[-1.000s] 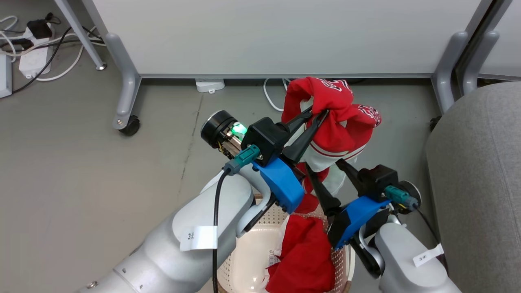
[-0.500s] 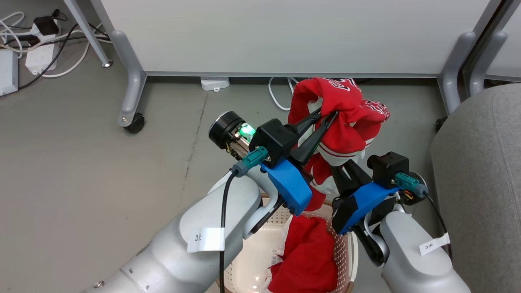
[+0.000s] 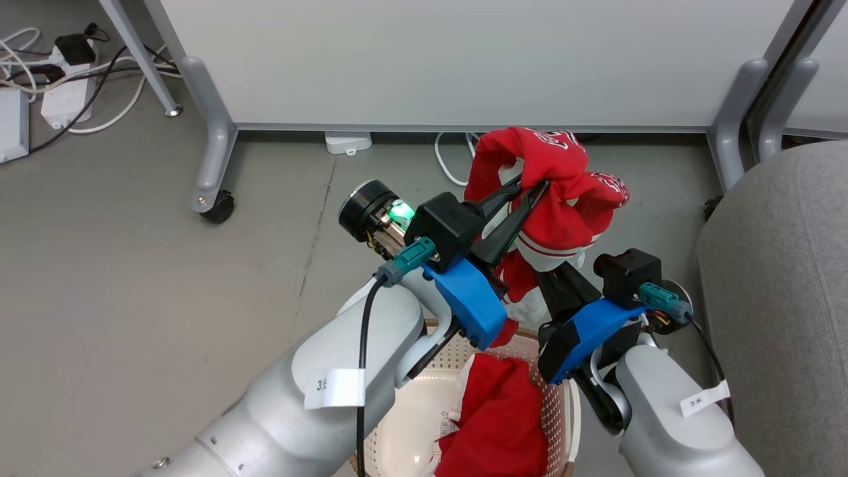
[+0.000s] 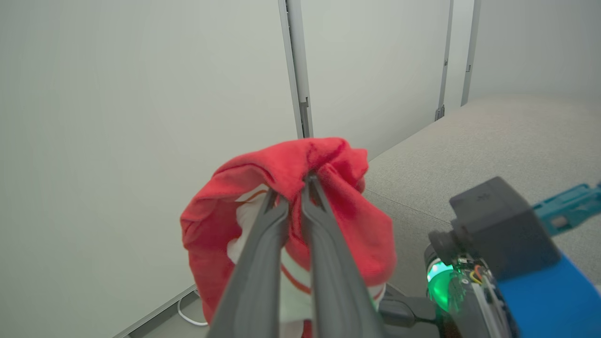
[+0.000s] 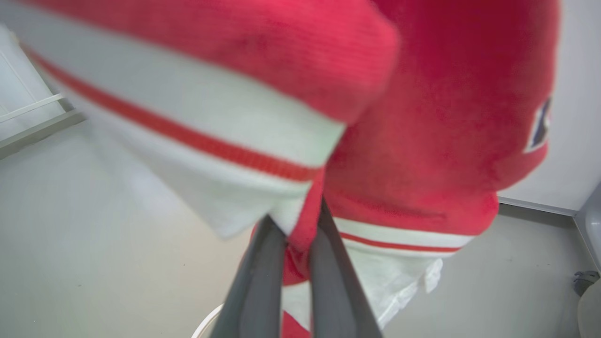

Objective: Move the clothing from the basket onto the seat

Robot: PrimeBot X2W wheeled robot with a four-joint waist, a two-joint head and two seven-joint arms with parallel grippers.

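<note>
In the head view, the left gripper [image 3: 530, 187] is pinched shut on a soft red jersey garment [image 3: 560, 205] with white panels and thin stripes. It holds the cloth bunched above the cream perforated plastic basket [image 3: 404, 430], likely so it hangs free of the rim for the carry. The right gripper [image 3: 555, 275] is closed on the lower hem from beneath, probably to keep slack cloth from trailing. A second red garment [image 3: 503, 417] lies crumpled in the basket, and the light grey upholstered seat [image 3: 782, 298] stands just to the right. The left wrist view shows dark tapered fingers [image 4: 328, 272] nipping a fold of fleecy red knit, with the grey woven seat beyond. The right wrist view shows that gripper's fingers [image 5: 333, 291] clamping a red fold between white, red-striped bands.
</note>
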